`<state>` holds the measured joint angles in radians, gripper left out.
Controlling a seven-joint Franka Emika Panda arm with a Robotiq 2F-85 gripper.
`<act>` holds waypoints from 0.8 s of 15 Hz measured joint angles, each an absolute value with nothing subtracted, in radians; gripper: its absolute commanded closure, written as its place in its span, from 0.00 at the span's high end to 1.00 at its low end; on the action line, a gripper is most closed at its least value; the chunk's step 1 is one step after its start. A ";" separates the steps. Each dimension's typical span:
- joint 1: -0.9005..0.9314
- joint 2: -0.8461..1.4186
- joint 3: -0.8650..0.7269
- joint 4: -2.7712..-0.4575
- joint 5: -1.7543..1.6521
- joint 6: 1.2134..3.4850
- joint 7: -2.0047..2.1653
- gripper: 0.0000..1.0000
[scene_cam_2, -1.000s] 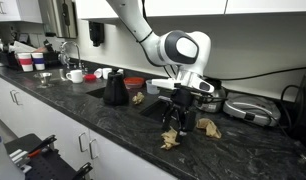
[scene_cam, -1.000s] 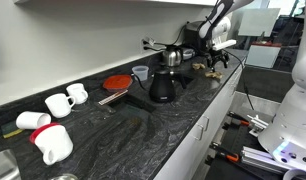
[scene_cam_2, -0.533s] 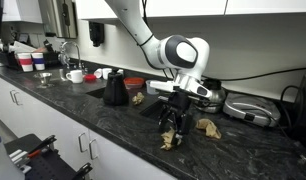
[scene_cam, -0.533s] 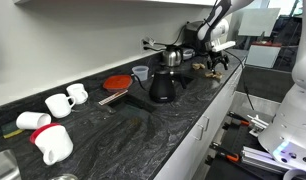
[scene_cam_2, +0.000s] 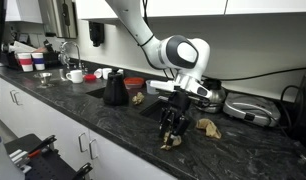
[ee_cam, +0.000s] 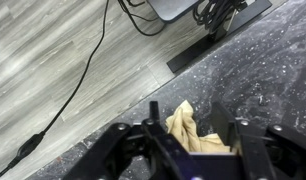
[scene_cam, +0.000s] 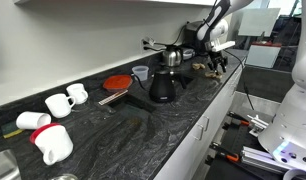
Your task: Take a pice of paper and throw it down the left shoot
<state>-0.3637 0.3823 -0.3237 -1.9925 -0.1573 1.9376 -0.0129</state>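
Observation:
A crumpled brown piece of paper (ee_cam: 196, 138) lies near the front edge of the black stone counter (scene_cam_2: 103, 125). My gripper (ee_cam: 193, 118) is lowered over it, with one closing finger on each side of the paper. In both exterior views the gripper (scene_cam_2: 171, 132) (scene_cam: 216, 65) leans at a tilt over the paper (scene_cam_2: 168, 143). Two more crumpled papers lie on the counter, one beside the gripper (scene_cam_2: 208, 127) and one further back (scene_cam_2: 138, 98). No chute is in view.
A black kettle (scene_cam_2: 115, 88) (scene_cam: 163, 86) stands on the counter. A red plate (scene_cam: 116, 82) and white mugs (scene_cam: 61, 101) lie along it. A silver appliance (scene_cam_2: 248, 110) sits behind the gripper. The counter edge drops to a wooden floor with cables (ee_cam: 63, 60).
The gripper has sunk slightly lower onto the paper at the counter edge. Its fingers are closing. Nothing else has moved.

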 measured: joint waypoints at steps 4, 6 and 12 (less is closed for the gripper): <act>-0.366 0.383 -0.324 -1.981 -0.150 1.907 -0.013 0.01; -0.367 0.384 -0.324 -1.974 -0.143 1.894 -0.013 0.00; -0.375 0.385 -0.325 -1.948 -0.122 1.874 -0.013 0.00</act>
